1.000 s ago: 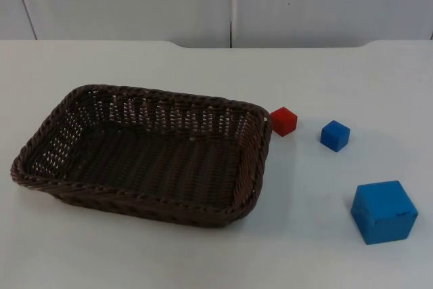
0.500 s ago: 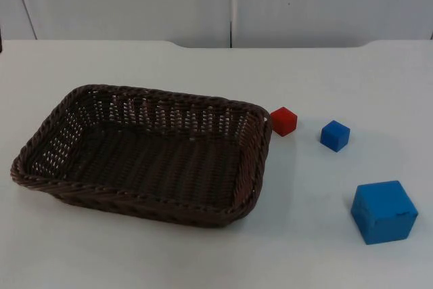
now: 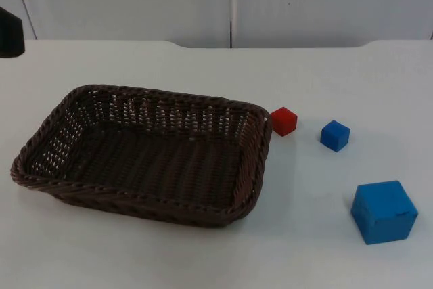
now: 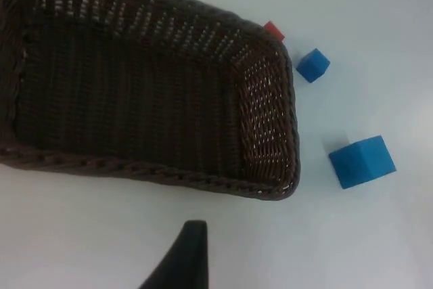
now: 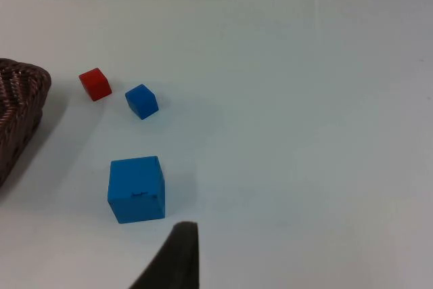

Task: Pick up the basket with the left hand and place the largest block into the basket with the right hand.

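A dark brown woven basket [image 3: 145, 153] lies empty on the white table's left half, also seen as the basket [image 4: 135, 99] from the left wrist. Right of it stand a small red block [image 3: 283, 120], a small blue block [image 3: 335, 135] and, nearer the front, the large blue block [image 3: 383, 211]. My left gripper [image 4: 183, 262] hangs high over the table beside the basket's long rim, apart from it. A black part of my left arm [image 3: 10, 32] shows at the far left edge. My right gripper [image 5: 176, 262] hovers off the table, short of the large blue block [image 5: 137, 189].
The grey partition wall [image 3: 230, 1] closes the table at the back. Bare white table [image 3: 325, 262] lies in front of the basket and around the blocks. The red block [image 4: 273, 30] stands close to the basket's far right corner.
A black part of the left arm has come into the top view at the far left edge. The basket and the three blocks have not moved.
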`<state>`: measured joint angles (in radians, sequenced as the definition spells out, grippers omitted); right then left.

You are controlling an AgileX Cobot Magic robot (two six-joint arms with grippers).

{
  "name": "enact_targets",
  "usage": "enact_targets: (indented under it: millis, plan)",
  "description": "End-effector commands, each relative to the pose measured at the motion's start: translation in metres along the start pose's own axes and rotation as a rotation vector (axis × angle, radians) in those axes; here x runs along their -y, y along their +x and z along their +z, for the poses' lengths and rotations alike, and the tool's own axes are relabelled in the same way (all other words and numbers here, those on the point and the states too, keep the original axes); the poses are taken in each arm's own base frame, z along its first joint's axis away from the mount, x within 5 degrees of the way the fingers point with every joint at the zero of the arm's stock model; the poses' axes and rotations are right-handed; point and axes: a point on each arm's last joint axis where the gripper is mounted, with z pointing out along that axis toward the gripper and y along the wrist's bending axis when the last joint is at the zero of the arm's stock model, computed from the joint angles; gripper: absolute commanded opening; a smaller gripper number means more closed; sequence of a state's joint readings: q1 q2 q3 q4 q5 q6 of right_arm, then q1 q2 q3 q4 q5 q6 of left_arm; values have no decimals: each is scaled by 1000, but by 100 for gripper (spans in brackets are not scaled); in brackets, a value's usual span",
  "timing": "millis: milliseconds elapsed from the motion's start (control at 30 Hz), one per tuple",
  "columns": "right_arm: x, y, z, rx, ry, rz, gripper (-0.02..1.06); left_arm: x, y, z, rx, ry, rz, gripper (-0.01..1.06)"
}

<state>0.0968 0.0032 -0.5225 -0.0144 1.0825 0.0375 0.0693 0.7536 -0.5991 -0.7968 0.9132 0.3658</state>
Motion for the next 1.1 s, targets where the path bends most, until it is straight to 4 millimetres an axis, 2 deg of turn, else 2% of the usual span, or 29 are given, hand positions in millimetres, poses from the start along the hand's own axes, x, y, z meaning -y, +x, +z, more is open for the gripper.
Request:
enact_targets:
  millis: [0,500,1067]
  plan:
    - [0,1,1,2,6,0,105,-2,-5,6,-7,12,-34,105]
    - [0,1,1,2,6,0,105,-16,-14,34,-115,33,-173,105]
    - [0,1,1,2,6,0,105,-31,-22,57,-132,15,-282,101]
